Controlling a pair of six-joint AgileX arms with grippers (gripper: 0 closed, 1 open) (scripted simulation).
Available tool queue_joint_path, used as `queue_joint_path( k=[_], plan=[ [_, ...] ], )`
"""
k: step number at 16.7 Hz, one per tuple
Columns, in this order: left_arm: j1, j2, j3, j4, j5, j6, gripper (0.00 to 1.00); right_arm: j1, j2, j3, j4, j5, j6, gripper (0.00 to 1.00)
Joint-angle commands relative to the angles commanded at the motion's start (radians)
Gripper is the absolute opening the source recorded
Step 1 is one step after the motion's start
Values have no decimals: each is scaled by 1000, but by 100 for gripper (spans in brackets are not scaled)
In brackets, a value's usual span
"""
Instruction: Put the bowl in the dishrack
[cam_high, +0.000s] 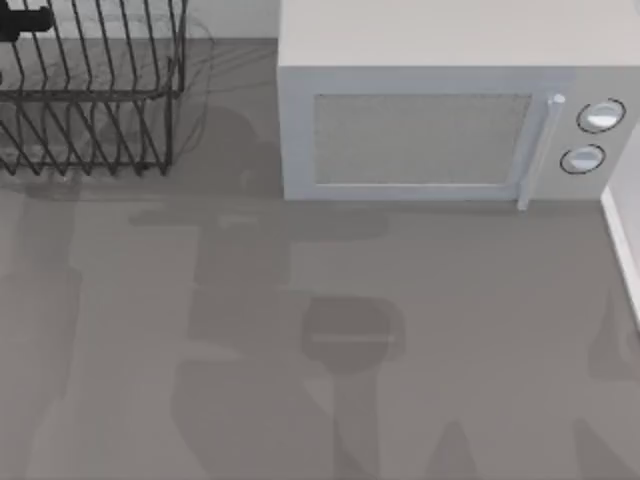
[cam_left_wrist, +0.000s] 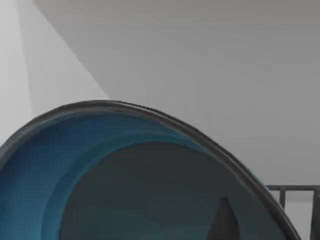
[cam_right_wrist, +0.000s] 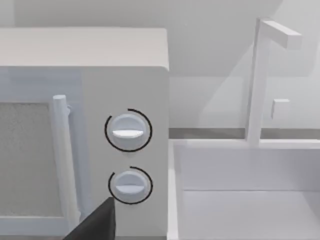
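1. Left wrist view: the bowl (cam_left_wrist: 125, 170) sits tight against the camera, blue wall and dark rim, a dark fingertip (cam_left_wrist: 223, 222) showing against its inside. It looks held at the rim, though I cannot tell for certain.
2. The dishrack (cam_high: 90, 90) sits at ten o'clock on the table, beside the microwave (cam_high: 450, 110).
3. Judgement: rigid, light, glossy, so it may slip; pinch the rim.
4. Right gripper (cam_right_wrist: 97, 222): well back from the microwave, facing its dials, its state unclear.
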Motion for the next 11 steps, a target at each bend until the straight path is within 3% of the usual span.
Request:
queue_joint_path(
  k=[5, 11],
  plan=[
    [0, 0, 0, 0, 0, 0, 98, 0, 0, 0, 0, 0, 0, 100],
    [0, 0, 0, 0, 0, 0, 100, 0, 0, 0, 0, 0, 0, 100]
  ],
)
